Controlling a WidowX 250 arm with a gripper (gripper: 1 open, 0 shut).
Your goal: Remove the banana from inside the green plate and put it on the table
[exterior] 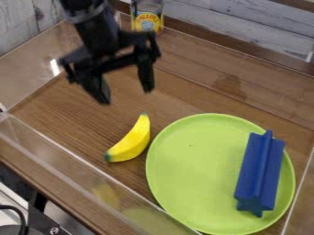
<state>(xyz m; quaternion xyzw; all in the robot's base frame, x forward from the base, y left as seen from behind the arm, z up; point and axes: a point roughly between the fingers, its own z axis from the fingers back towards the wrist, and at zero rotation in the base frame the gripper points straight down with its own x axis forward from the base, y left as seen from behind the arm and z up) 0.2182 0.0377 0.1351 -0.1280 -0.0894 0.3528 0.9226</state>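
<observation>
Showing: a brown wood-grain table with a robot arm above it, a fruit toy and a plate below.
Plate: the green plate sits at the lower right of the table, large, round and lime-coloured, with a shallow raised rim and a smooth, slightly glossy face.
Inside the plate: a blue ridged block lies along the right half, long and narrow, its grooves running lengthwise; the left half of the plate is bare green.
Banana: the banana lies on the table, outside the plate and just beside its left rim, a small bright yellow curve of smooth plastic with one darker, greenish tip at the lower left end.
Gripper: the gripper hangs in the air above and to the left of the banana, well clear of it, black, pointing mostly downward.
Fingers: the two black fingers stand spread wide apart with nothing between them.
Walls: low clear acrylic walls edge the table along the near and left sides, catching reflections.
Background: a small yellow-labelled can stands at the far edge of the table, partly behind the arm, before pale grey wooden boards.
</observation>
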